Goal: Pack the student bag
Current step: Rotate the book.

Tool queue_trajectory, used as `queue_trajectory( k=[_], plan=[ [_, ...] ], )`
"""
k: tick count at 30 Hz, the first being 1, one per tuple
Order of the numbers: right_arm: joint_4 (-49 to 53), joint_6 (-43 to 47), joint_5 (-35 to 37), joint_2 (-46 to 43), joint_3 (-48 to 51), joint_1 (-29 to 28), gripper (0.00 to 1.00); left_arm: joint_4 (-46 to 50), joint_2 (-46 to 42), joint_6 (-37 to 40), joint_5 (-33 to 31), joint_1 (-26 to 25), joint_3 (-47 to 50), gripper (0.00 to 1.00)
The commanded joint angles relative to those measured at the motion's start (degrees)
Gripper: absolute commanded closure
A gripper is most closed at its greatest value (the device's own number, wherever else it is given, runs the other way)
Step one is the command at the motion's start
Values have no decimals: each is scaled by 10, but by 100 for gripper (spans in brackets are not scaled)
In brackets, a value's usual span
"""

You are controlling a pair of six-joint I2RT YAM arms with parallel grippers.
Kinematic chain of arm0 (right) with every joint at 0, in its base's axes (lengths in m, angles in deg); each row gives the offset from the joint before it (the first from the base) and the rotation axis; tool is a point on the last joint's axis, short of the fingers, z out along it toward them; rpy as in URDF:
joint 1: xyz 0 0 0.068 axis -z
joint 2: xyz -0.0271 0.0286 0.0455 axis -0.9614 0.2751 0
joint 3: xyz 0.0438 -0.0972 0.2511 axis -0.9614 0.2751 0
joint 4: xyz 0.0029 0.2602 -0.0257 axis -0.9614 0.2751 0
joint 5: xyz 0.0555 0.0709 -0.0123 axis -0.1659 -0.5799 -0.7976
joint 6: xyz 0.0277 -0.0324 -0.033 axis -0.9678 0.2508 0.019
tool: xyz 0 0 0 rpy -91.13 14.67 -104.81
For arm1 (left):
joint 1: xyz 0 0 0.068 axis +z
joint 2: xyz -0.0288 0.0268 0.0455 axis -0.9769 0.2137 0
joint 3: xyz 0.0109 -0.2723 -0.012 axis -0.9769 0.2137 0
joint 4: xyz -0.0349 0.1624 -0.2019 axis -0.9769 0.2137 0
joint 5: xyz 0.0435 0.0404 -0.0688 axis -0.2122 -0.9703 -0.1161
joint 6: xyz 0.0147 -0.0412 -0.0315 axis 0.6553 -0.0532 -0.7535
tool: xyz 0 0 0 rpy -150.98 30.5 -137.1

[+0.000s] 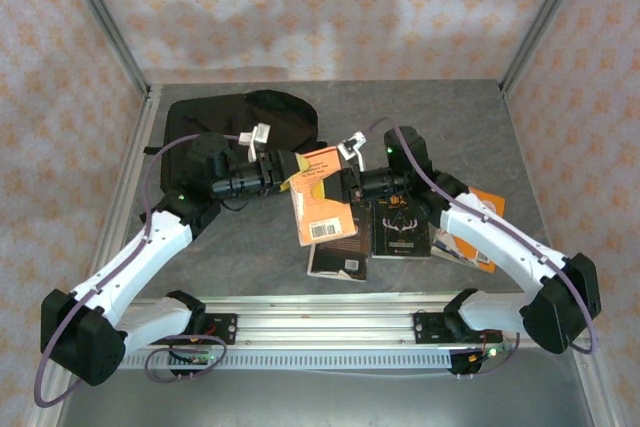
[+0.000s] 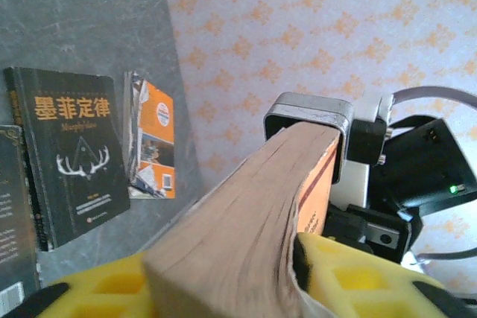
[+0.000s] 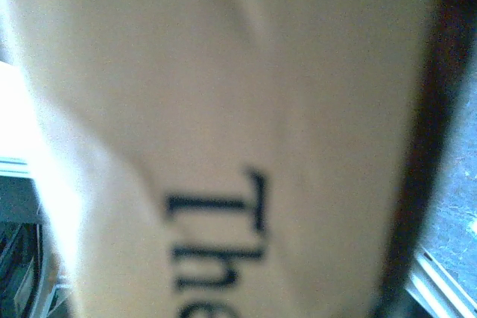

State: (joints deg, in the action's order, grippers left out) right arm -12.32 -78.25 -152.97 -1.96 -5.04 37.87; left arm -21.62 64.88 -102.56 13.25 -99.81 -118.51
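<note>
Table point(image 1: 440, 117): grey, walled in by patterned panels.

The student bag point(image 1: 235, 117) lies flat at the far left of the table, behind the left arm's wrist. It is well apart from the loose books.

Arms: both reach inward from the near rail with elbows out, and their wrists meet over the middle of the table. Between them we see an orange book point(image 1: 322, 212) held up off the surface, tilted, cover toward the overhead camera.

Left gripper point(image 1: 290, 175): jaws drawn in narrow on the book's left edge. In its wrist view the page block point(image 2: 246, 214) runs up between the yellow fingers point(image 2: 350, 273). As far as we can see, the pads are still closing on both faces.

Right gripper point(image 1: 345, 182): clamped on the opposite edge. The left wrist view shows it point(image 2: 309, 121) capping the book's far corner. The right wrist view gives a blurred, very close stretch of pale cover point(image 3: 223, 109) with the black letters "The".

On the table below lie a black book with an antler emblem point(image 1: 400, 227) and a second black book point(image 1: 335, 257) just beside it. An orange booklet point(image 1: 487, 199) is partly under the right forearm. The left wrist view shows gold Chinese characters on the antler book point(image 2: 71, 161), with the booklet point(image 2: 153, 147) close on its right.
</note>
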Motion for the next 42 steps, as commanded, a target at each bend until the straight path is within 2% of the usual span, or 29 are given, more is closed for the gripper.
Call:
queue_trajectory(
  k=[1,5,6,8,9,12,15,17,19,21,22,25,28,38,42],
  plan=[
    [-4,13,18,-20,0,6,100,-69,-9,-17,25,-5,-2,72],
    [3,15,39,-20,1,14,100,-74,-13,-18,26,-7,-1,96],
    [3,15,42,-35,2,14,100,-77,-15,-20,27,-7,1,100],
    [15,18,56,-35,-1,14,100,-76,-19,-20,24,-7,1,100],
    [34,27,72,-35,-5,15,93,-72,-20,-18,19,-7,0,100],
    [82,49,145,-48,-8,15,59,-43,-28,-11,-20,-7,-11,100],
    [50,7,236,-86,21,15,38,-40,-40,-31,-88,-7,-19,100],
    [10,-47,312,-122,58,15,22,-51,-49,-58,-157,-7,-18,100],
    [-72,-109,367,-156,113,15,18,-108,-56,-119,-235,-9,8,100],
    [-131,-153,425,-184,152,15,11,-175,-54,-173,-290,-11,33,100],
    [-159,-176,452,-194,168,15,7,-174,-53,-179,-310,-11,32,100],
    [-249,-236,481,-194,195,15,3,-135,-56,-162,-343,-11,7,100],
    [-310,-270,454,-156,185,10,0,-139,-46,-170,-354,-11,-6,100],
    [-390,-275,470,-68,139,-48,0,-164,-27,-192,-375,-29,3,100],
    [-412,-269,475,-52,126,-63,7,-156,-29,-185,-384,-36,3,100]
  ],
)
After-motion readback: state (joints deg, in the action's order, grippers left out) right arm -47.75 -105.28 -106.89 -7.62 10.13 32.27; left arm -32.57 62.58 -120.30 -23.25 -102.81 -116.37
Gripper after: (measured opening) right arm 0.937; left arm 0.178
